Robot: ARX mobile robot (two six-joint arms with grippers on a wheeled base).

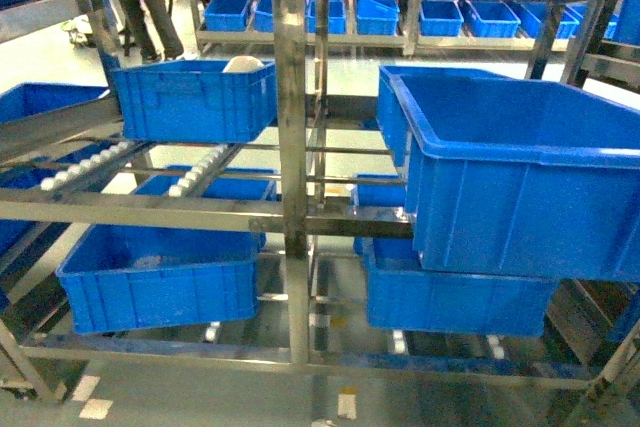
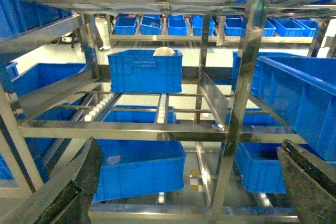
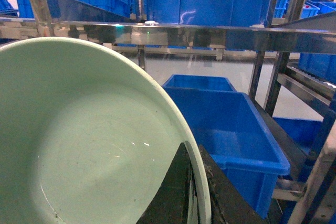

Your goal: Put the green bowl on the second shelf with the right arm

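Observation:
The green bowl fills the left of the right wrist view, pale mint and smooth, with its hollow facing the camera. My right gripper is shut on its rim, one black finger inside the wall and one outside. The second shelf is the steel tier with white roller rails in the middle of the rack, seen also in the left wrist view. My left gripper is open, its black fingers wide apart at the lower corners with nothing between them. Neither gripper shows in the head view.
A blue crate with a pale round thing in it sits at the back of the roller tier. A large blue crate stands at the right, others on the tier below. A steel upright divides the rack. Below the bowl lies a blue crate.

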